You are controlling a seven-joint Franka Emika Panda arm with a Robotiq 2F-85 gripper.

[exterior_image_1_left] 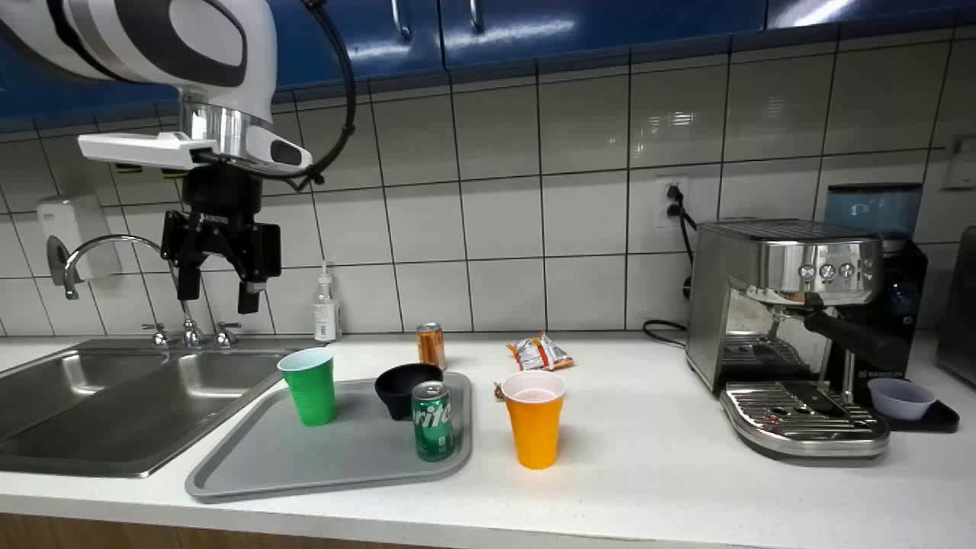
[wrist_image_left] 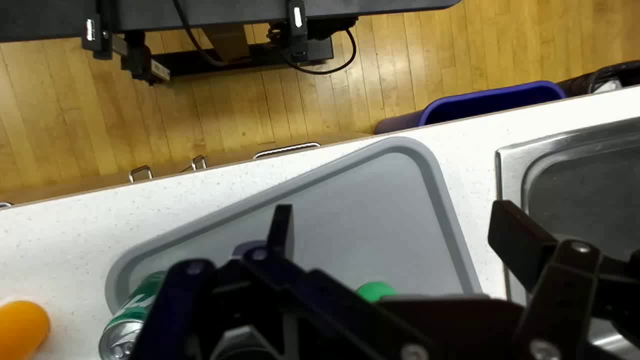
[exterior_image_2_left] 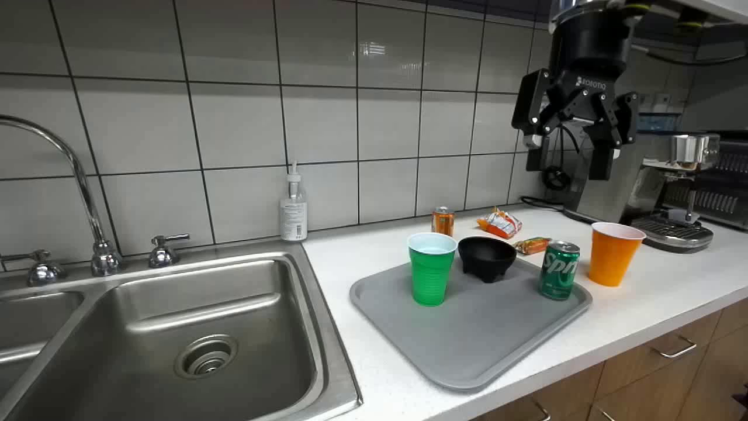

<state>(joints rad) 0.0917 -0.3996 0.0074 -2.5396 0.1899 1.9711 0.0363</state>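
My gripper is open and empty, high above the counter in both exterior views [exterior_image_1_left: 219,290] [exterior_image_2_left: 568,161]; its fingers are apart in the wrist view [wrist_image_left: 397,230]. Below is a grey tray [exterior_image_1_left: 335,461] [exterior_image_2_left: 476,339] [wrist_image_left: 360,210]. On it stand a green cup [exterior_image_1_left: 311,393] [exterior_image_2_left: 431,278], a black bowl [exterior_image_1_left: 398,395] [exterior_image_2_left: 486,257] and a green Sprite can [exterior_image_1_left: 433,427] [exterior_image_2_left: 559,273] [wrist_image_left: 135,310]. In the wrist view only a bit of the green cup [wrist_image_left: 375,290] shows. The bowl is not visible there. An orange cup [exterior_image_1_left: 535,427] [exterior_image_2_left: 613,254] [wrist_image_left: 20,327] stands beside the tray.
An orange can [exterior_image_1_left: 431,347], a snack bag [exterior_image_1_left: 540,353] and a small packet [exterior_image_2_left: 532,245] lie behind. A sink [exterior_image_2_left: 204,304] with faucet [exterior_image_1_left: 114,240] and a pump bottle [exterior_image_1_left: 325,309] are beside the tray. An espresso machine [exterior_image_1_left: 785,305] stands farther along; blue cabinets [exterior_image_1_left: 595,30] hang above.
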